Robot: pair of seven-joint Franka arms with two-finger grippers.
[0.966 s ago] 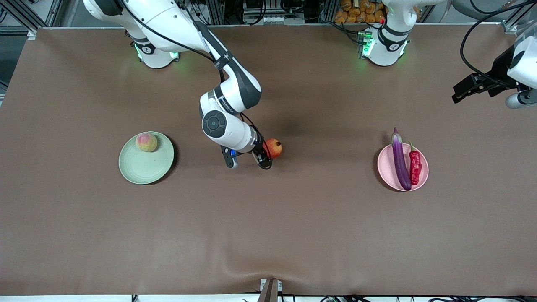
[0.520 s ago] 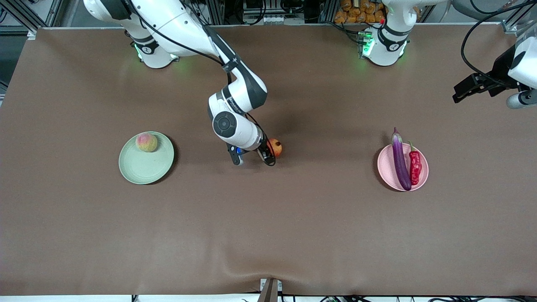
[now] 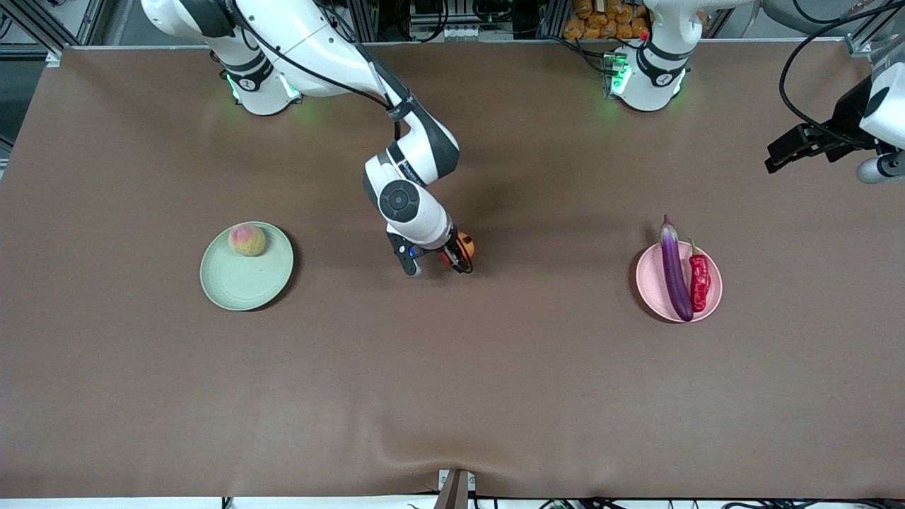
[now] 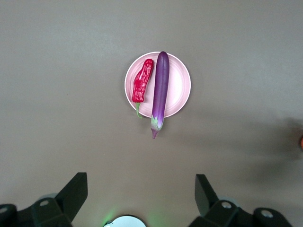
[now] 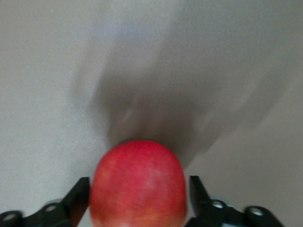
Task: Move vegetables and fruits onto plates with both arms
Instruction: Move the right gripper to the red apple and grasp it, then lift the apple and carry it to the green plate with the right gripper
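The round red-yellow fruit (image 3: 466, 244) lies on the table mid-way between the plates. My right gripper (image 3: 452, 260) is down at it, open, one finger on each side of the fruit (image 5: 137, 184) with small gaps. The peach (image 3: 247, 240) sits on the pale green plate (image 3: 240, 286). The purple eggplant (image 3: 675, 272) and red chili (image 3: 699, 281) lie side by side on the pale pink plate (image 3: 652, 283). My left gripper (image 3: 778, 157) is open and empty, high over the left arm's end of the table, and waits. In the left wrist view the gripper (image 4: 140, 189) looks down on the pink plate (image 4: 179, 90), the eggplant (image 4: 160, 90) and the chili (image 4: 142, 85).
The brown table cloth (image 3: 452, 389) has a slight wrinkle at the edge nearest the front camera. The two green-lit arm bases (image 3: 258, 92) stand along the table's edge farthest from the camera.
My right arm has moved toward the left arm's end of the table and lowered, bringing its open fingers around the red-yellow fruit. The left arm has barely moved.
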